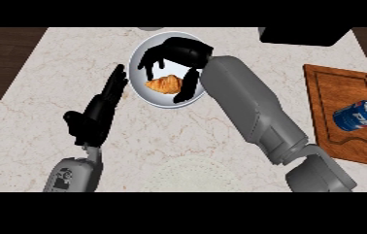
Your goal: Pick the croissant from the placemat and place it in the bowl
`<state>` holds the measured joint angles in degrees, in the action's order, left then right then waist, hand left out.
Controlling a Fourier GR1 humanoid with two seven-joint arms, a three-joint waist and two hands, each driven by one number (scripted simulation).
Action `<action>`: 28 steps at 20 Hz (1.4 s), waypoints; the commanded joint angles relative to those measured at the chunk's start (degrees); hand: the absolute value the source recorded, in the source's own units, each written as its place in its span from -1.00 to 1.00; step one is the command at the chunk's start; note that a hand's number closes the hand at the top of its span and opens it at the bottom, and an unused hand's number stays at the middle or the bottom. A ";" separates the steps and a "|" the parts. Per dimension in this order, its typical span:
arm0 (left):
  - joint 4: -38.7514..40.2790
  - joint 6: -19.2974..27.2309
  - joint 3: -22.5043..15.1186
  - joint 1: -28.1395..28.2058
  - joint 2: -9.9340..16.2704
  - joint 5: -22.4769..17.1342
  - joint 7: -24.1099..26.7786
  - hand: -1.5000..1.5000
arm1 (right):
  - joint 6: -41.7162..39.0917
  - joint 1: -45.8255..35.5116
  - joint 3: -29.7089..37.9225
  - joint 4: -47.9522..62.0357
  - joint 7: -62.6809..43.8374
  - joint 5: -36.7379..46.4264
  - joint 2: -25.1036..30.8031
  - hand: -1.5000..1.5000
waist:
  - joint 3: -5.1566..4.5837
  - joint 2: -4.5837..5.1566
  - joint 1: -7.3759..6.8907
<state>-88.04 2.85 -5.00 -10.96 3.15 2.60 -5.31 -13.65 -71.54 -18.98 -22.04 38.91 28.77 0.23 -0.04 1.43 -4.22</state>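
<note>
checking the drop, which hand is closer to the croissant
Right. The right hand arches over the bowl, fingers and thumb either side of the croissant. The left hand is open outside the bowl's left rim.

Croissant [164, 84] in the bowl [150, 98] (mid-counter); can [351, 115] on board [331, 90] far right
</note>
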 commanded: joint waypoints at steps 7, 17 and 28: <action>-1.60 -1.22 0.62 1.44 1.11 -0.79 -0.84 0.00 | -7.14 -3.91 10.04 6.99 9.74 -10.00 -0.22 -1.00 | 0.05 -0.30 0.27; -0.27 1.88 -1.11 0.23 -1.78 1.78 -0.84 0.00 | -20.88 -8.86 17.58 13.24 4.40 -16.90 7.76 -1.00 | 0.05 -0.12 0.61; 1.02 0.00 -0.03 0.11 -0.89 0.48 1.90 0.00 | -33.64 -6.93 18.37 12.60 3.25 -18.90 13.24 -1.00 | 0.10 0.80 -0.55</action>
<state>-87.50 3.04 -4.82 -11.68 2.61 3.17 -4.86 -35.23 -79.27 -0.90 -9.59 35.73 10.46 11.21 0.05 2.05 -4.49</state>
